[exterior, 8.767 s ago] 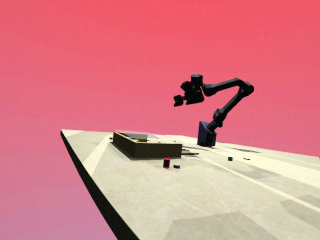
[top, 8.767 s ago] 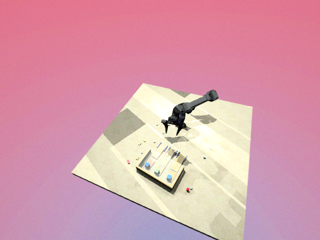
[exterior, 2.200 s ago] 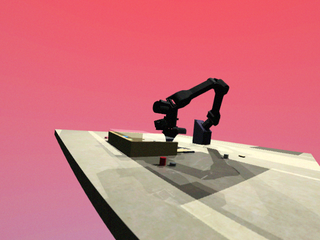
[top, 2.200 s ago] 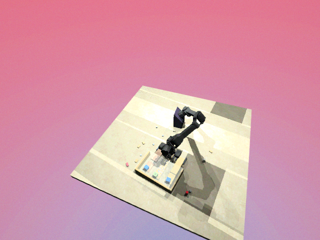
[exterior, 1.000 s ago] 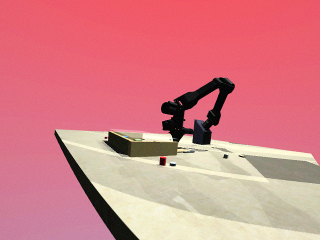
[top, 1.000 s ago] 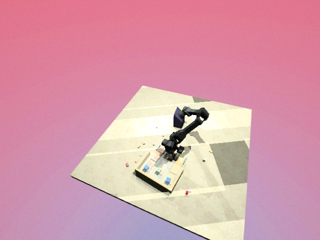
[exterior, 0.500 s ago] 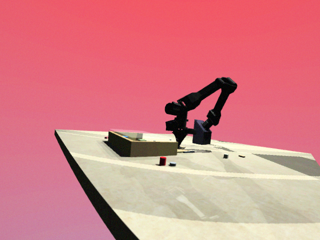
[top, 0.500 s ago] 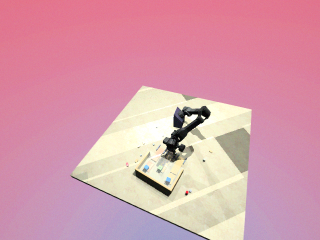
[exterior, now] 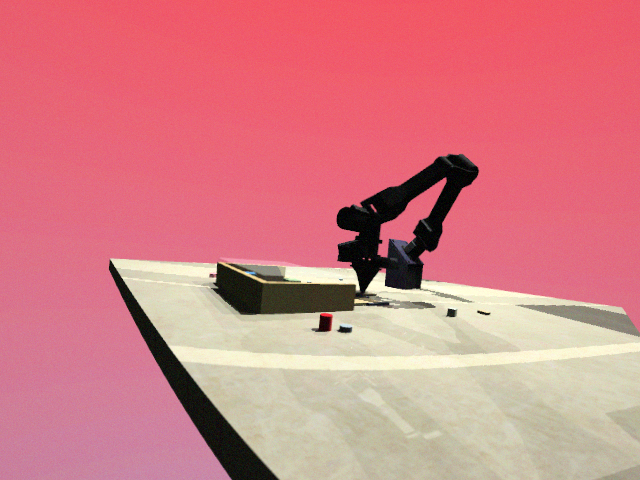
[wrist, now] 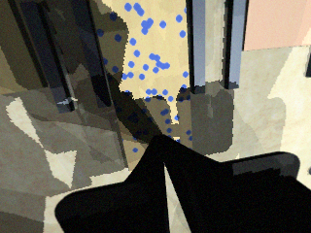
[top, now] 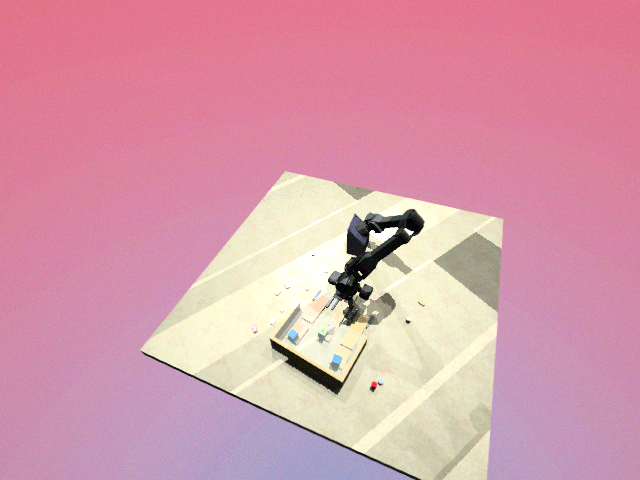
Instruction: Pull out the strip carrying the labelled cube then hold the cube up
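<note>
My gripper (top: 349, 319) (exterior: 364, 293) (wrist: 158, 140) is shut, its tips down at the pale yellow strip with blue dots (top: 336, 312) (wrist: 165, 44). Nothing shows clearly held between them. That strip runs from under the gripper into the open-fronted wooden box (top: 310, 367) (exterior: 307, 297). A green cube (top: 323, 331) stands at the strip's inner part; its label is too small to read. A pink strip (top: 313, 311) (wrist: 272, 24) and a plain tan strip (top: 353, 336) lie either side, each with a gap. A blue cube (top: 293, 334) and another blue cube (top: 336, 358) stand at their inner ends.
Blue-grey rails (wrist: 196, 49) (wrist: 235, 49) stand beside the dotted strip. A red cylinder (top: 373, 384) (exterior: 325, 322) and a blue-grey disc (top: 381, 381) (exterior: 345, 328) lie outside the box. A grey cylinder (top: 407, 320) (exterior: 451, 312) and a pink piece (top: 254, 328) lie farther off.
</note>
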